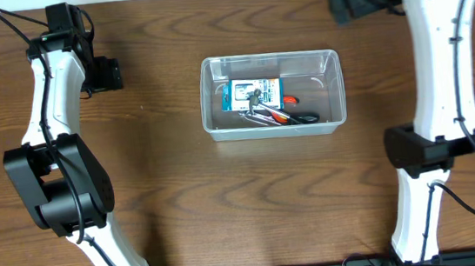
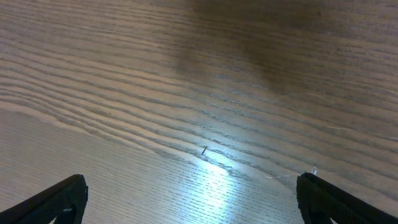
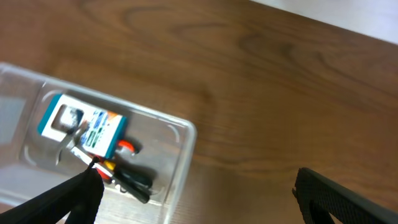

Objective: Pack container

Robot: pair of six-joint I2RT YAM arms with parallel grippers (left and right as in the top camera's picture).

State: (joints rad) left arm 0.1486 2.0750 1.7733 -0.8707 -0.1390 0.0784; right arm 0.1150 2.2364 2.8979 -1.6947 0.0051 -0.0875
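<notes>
Both arms reach along their own sides toward the far edge of the table (image 1: 165, 201). The left pincer (image 2: 191, 198) is spread wide over bare wood, well left of the container (image 1: 214, 109), which sits mid-table. The right pincer (image 3: 199, 200) is spread and empty, hovering beyond the container's right end. A small box (image 1: 255, 93) and tools (image 1: 293, 117) lie inside.

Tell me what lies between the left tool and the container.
Only bare wooden table lies between the left tool and the container, as the overhead view shows.

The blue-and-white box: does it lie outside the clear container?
No, the blue-and-white box lies inside the clear container.
</notes>
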